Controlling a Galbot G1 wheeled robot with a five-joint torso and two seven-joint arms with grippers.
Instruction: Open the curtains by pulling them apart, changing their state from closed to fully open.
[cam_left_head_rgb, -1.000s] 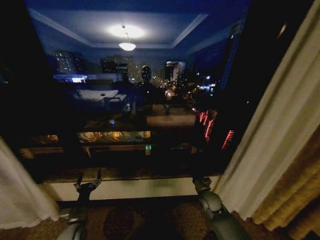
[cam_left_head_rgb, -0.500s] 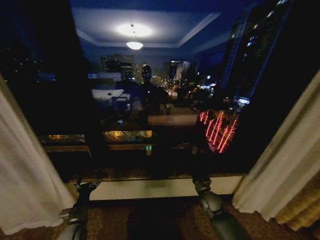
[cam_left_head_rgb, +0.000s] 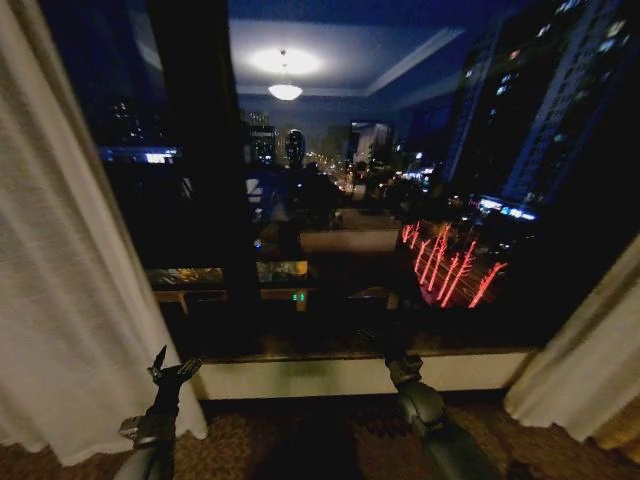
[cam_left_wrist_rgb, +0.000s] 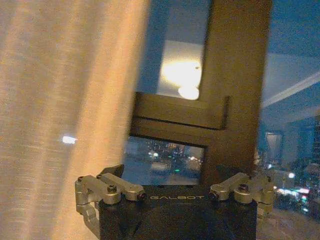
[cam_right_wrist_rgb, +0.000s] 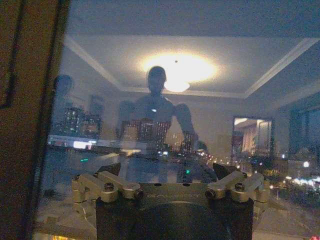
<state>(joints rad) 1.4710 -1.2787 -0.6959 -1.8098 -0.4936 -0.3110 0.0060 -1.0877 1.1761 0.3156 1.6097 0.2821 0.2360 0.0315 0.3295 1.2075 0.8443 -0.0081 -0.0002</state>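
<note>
Left end effector (cam_left_head_rgb: 172, 371) fingers apart, empty, low before window sill (cam_left_head_rgb: 340, 376); right end effector (cam_left_head_rgb: 402, 366) same. Sheer curtains (cam_left_head_rgb: 70, 290) parted to either side of window. If pulling further: grab panel edge, drag outward steadily, avoid snagging.

Cream-white pleated curtains (cam_left_head_rgb: 70, 270) are hanging beside a dark window frame (cam_left_head_rgb: 205, 180); red neon lines (cam_left_head_rgb: 450, 270) are glowing outside; the patterned brown carpet (cam_left_head_rgb: 300, 440) is lying below.

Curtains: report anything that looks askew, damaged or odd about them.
Nothing stands out. The left sheer curtain and right sheer curtain hang apart at the window's sides, untorn. Both grippers, left gripper and right gripper, touch neither.
</note>
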